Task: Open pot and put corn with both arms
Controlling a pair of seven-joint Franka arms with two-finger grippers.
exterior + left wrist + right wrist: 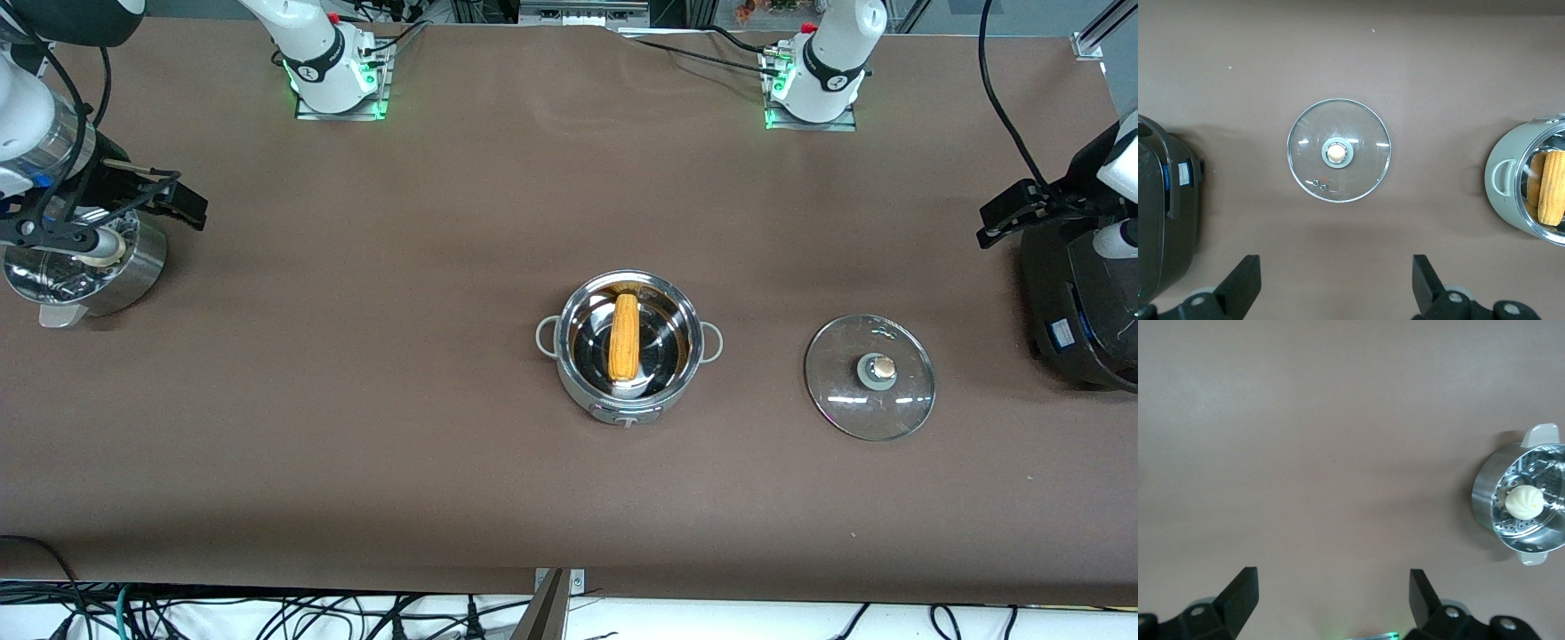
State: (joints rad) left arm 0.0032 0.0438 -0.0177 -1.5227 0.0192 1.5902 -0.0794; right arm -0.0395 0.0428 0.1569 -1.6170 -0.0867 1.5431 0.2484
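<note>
The corn cob [625, 336] lies in the open pot [628, 348] at table centre, its glass lid [869, 377] flat at the pot's three o'clock, while the left gripper [1336, 288] over the black cooker [1079, 311] and the right gripper [1333, 603] over the steamer bowl [84, 267] both hang with fingers spread apart.

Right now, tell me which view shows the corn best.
The front view: the whole corn lies in the open pot. The left wrist view catches part of it at the frame's edge; the right wrist view shows none.
</note>
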